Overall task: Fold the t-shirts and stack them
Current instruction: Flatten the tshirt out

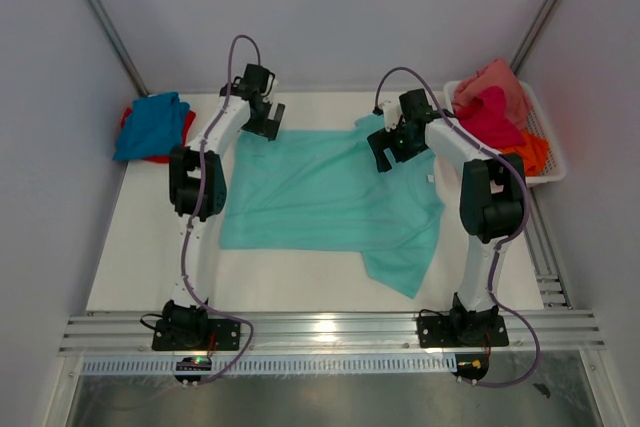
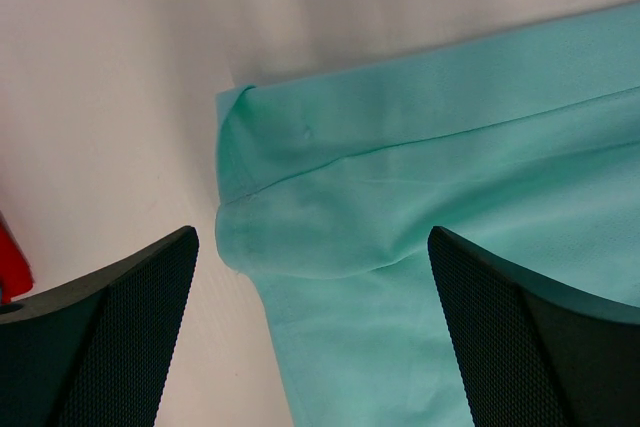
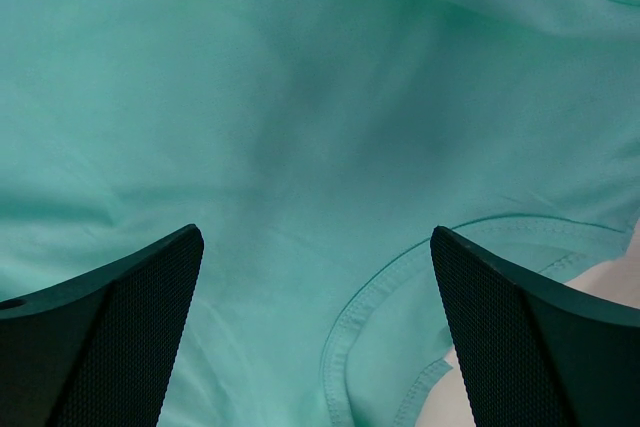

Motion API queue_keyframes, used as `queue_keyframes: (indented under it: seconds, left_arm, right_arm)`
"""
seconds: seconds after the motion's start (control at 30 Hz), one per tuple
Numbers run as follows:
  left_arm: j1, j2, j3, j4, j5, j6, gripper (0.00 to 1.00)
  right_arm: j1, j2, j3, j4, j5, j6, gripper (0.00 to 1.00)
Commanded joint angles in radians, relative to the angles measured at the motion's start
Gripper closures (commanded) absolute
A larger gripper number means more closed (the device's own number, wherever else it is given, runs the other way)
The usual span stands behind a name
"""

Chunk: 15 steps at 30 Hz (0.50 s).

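Stack: a blue t-shirt (image 1: 150, 122) lies on a red t-shirt (image 1: 186, 130) at the far-left corner of the desk (image 1: 150, 257), well apart from your work.
Left tool (image 1: 262, 115) (image 2: 312, 237): wide and empty, hovering over the far-left corner of the cloth. From the wrist, that slightly rumpled corner lies between the fingers.
Mint-teal t-shirt (image 1: 320, 197): flat at mid-desk, long axis left to right, straight edge left, sleeves right.
Right tool (image 1: 390, 147) (image 3: 315, 237): wide and empty, above the far-right sleeve area, with a curved stitched hem near its right finger.
Nearer arm: each tool has its own far corner.
Room: bare desk lies on the near side, so you can likely draw the far edge toward you.
White basket (image 1: 552, 152): far right, holding other shirts; keep clear.
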State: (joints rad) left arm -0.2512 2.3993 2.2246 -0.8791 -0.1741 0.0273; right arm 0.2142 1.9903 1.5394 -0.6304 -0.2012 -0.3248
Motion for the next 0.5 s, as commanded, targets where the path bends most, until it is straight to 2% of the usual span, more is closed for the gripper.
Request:
queue_keyframes:
  seconds: [0.0, 0.13, 0.27, 0.47]
  left_arm:
    - [0.001, -0.006, 0.007, 0.017, -0.012, -0.004, 0.01]
    - [0.001, 0.004, 0.020, 0.020, -0.019, 0.008, 0.01]
    - [0.009, 0.012, 0.036, 0.041, -0.074, 0.043, 0.01]
    - [0.052, 0.044, 0.083, 0.046, -0.071, 0.022, 0.01]
  right_arm:
    - [0.005, 0.004, 0.060, 0.018, -0.021, 0.027, 0.01]
    - [0.020, 0.005, 0.061, 0.014, -0.032, 0.021, 0.01]
    - [0.031, -0.025, -0.001, 0.011, -0.030, 0.007, 0.01]
    - [0.031, -0.094, -0.090, -0.005, -0.024, -0.014, 0.01]
